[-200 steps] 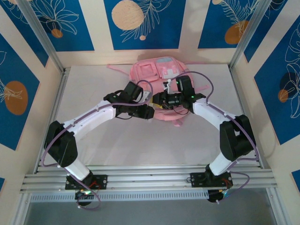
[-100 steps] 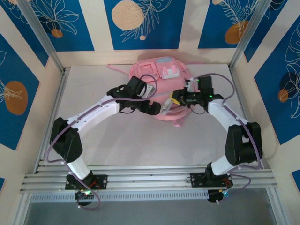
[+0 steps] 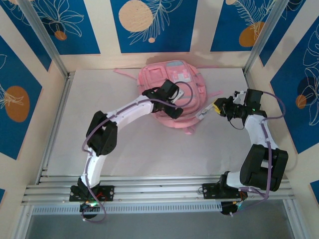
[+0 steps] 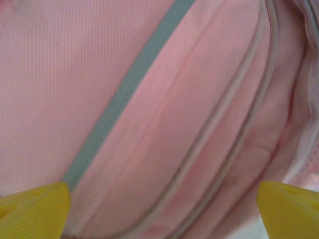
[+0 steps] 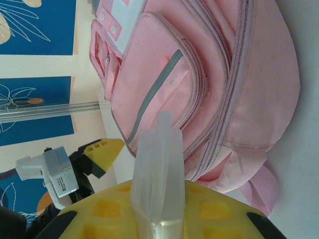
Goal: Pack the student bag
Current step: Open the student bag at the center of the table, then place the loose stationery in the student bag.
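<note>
The student bag (image 3: pixel 172 79) lies flat at the far middle of the desk (image 3: pixel 129 149), front pockets up and seemingly zipped, so its contents are hidden. Packing looks barely begun. The left hand (image 3: pixel 173 108) hovers spread wide over it. The right hand (image 3: pixel 218 106), just beside the bag, pinches a flat translucent plastic piece (image 5: pixel 157 174) not yet inside.

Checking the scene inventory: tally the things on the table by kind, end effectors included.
pink backpack: 1
translucent flat item: 1, gripped in the right end effector
end effectors: 2, with the left end effector open at the backpack
Total: 4
</note>
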You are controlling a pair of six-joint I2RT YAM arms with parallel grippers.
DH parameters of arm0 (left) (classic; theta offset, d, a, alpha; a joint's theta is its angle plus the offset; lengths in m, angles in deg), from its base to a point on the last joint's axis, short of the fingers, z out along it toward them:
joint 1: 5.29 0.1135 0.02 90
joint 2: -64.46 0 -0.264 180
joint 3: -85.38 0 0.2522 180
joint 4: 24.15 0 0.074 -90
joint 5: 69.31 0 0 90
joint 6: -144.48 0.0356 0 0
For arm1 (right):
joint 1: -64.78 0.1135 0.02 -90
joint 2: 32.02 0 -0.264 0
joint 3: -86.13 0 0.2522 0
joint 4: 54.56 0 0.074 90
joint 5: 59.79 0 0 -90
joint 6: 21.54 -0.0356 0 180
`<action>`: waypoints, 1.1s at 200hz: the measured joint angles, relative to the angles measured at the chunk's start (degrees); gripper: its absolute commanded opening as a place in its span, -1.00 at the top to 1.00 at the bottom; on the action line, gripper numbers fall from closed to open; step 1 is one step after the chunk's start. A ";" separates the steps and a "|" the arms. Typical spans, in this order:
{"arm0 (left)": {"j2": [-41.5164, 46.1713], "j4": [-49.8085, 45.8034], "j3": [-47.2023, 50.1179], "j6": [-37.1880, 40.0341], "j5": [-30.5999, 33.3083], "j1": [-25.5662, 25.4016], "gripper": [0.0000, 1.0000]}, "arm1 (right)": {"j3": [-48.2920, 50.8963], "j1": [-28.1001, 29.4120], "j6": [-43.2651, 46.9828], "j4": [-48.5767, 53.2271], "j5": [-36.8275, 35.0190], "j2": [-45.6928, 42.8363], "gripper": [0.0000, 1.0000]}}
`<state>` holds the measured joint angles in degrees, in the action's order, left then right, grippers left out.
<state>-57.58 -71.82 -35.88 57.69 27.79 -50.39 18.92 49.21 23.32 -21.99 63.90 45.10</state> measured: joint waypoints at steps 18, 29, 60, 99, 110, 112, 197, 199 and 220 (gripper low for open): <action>-1.86 0.26 -1.97 2.89 1.73 -0.37 -0.91 | 0.00 -0.37 -0.02 0.26 0.46 -0.76 0.61; -2.64 0.48 -2.16 4.26 2.62 -0.52 -0.92 | 0.00 -0.48 -0.02 0.35 0.90 -0.96 0.61; -4.87 0.74 -2.19 7.41 5.66 -0.57 -0.79 | 0.00 -0.63 -0.02 0.52 1.44 -0.96 0.62; -6.21 2.21 -2.29 9.38 8.59 -0.57 0.30 | 0.00 -0.63 -0.04 0.55 2.25 -0.96 0.67; -6.21 1.97 -2.89 8.81 8.00 -0.57 0.72 | 0.00 -0.61 -0.11 0.52 2.36 -0.96 0.67; -6.21 1.95 -2.95 9.05 7.93 -0.57 0.76 | 0.00 -0.61 -0.11 0.52 2.36 -0.96 0.67; -4.85 -3.26 -9.51 -7.23 -7.54 2.19 1.00 | 1.88 9.73 -9.31 -9.03 -2.49 -0.04 0.68; -4.74 -3.32 -9.66 -7.80 -8.09 2.32 1.00 | 1.88 10.03 -9.68 -9.38 -2.73 0.00 0.68; -3.63 -3.65 -10.91 -13.49 -12.70 3.17 1.00 | 1.88 12.11 -13.25 -13.31 -5.05 1.16 0.68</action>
<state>-61.21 -75.47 -46.79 44.20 15.09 -47.22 20.80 61.32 10.07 -35.30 58.85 46.26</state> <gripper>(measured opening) 0.056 0.203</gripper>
